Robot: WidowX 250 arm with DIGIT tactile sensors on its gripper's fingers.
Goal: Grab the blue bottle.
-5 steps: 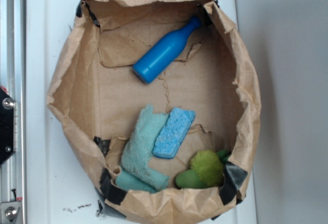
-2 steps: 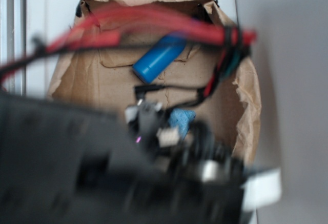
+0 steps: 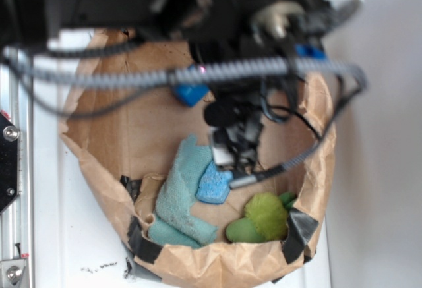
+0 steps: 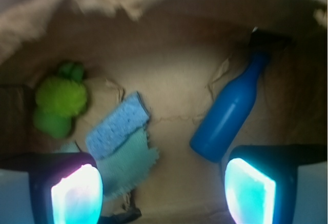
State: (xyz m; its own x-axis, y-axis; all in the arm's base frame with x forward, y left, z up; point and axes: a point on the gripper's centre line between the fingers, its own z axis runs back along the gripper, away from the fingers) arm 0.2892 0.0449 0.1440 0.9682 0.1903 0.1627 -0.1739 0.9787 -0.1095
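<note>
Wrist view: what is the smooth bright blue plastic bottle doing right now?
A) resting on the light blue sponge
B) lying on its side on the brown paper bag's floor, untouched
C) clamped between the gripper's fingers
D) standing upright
B: the smooth bright blue plastic bottle lies flat on the brown paper bag, and the open gripper holds nothing.

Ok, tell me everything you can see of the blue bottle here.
The blue bottle looks like smooth, bright blue plastic without a label: a cylindrical body tapering to a narrow neck. It lies on its side on the brown paper floor of the bag, neck toward the bag wall, base toward the wrist camera. Nothing grips it; the fingers sit apart, nearer the camera. In the exterior view the arm covers nearly all of it.
</note>
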